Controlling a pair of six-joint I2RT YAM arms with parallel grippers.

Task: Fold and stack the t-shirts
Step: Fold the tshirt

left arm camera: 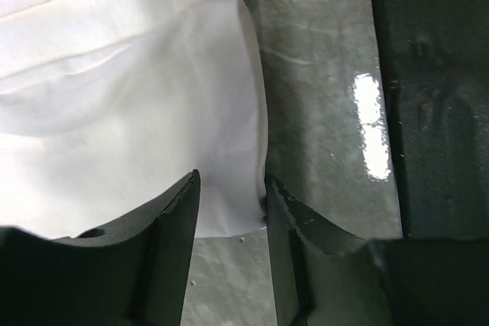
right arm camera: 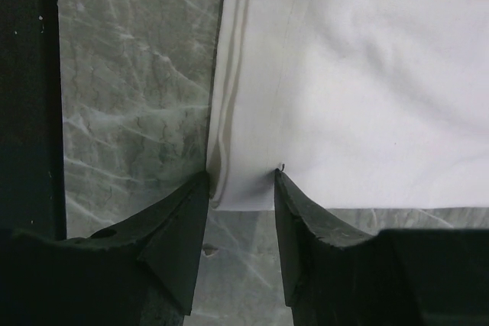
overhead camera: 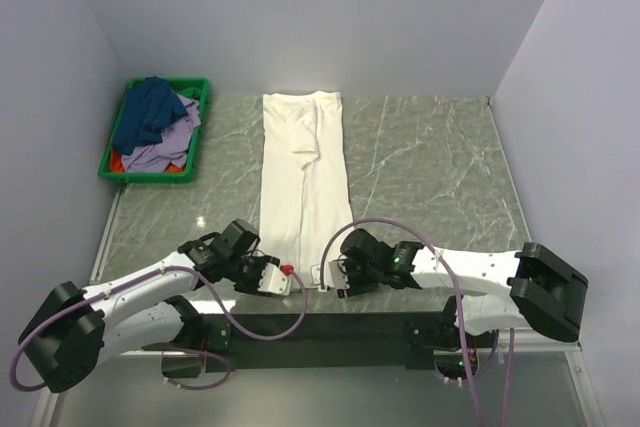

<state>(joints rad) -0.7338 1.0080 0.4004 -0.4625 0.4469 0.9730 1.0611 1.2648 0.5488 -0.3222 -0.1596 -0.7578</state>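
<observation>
- The white t-shirt lies flat in the middle of the table, folded into one long narrow strip. It runs from the far wall toward the near edge.
- Its long edges are nearly straight. The near hem ends just before the black strip along the front of the table.
- To the right of the strip there is a wide band of bare marbled surface, up to the side wall. To the left there is a narrower band, between the strip and the green crate.
- The crate stands at the far left corner and holds the dark blue shirt, the lavender shirt and a little of the red shirt, all in a loose pile.
- A small red spot shows at the near left corner of the strip. It is too small to read.
- The left gripper lies low at the near left corner, its arm stretched along the front edge. Its jaws are partly spread, with the corner of the hem between them.
- The right gripper mirrors it at the near right corner. Its jaws are also partly spread astride the folded side edge and the hem.
- I cannot tell if either pair already presses on the cloth.
</observation>
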